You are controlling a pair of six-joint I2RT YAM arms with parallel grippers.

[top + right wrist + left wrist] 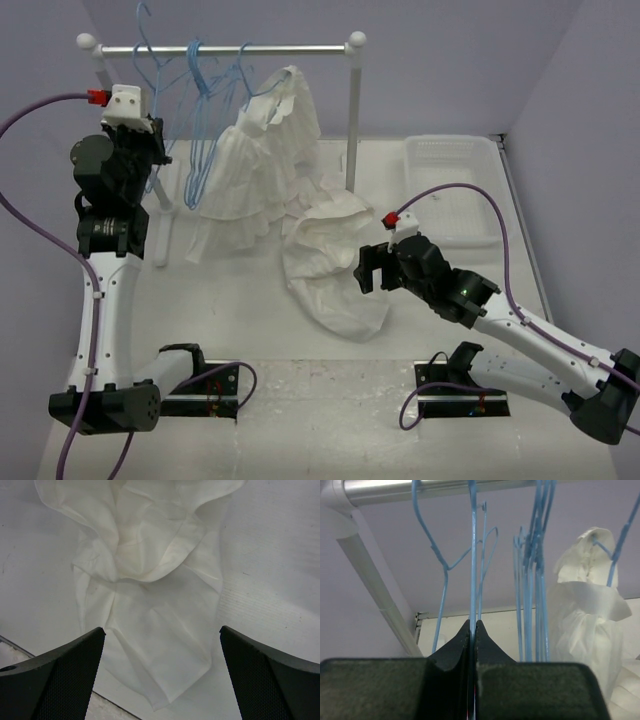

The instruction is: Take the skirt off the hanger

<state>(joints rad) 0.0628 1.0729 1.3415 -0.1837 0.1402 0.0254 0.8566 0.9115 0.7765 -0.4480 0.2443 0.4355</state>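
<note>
White table [250, 340] bears the skirt [335, 275], off its hanger [472, 555]; right claw [162, 628] gapes above, left claw [473, 630] pinches the hanger wire. Next, probably: let go.

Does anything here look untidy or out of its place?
Yes. The skirt lies crumpled in a heap on the table, in front of the open right gripper. On the rail, the bare blue hangers hang bunched and tilted at different angles; the left gripper is shut on one hanger.

White skirt [335, 270] crumpled on table [250, 330]; blue hanger [472, 555] on rail [260, 48]
</note>
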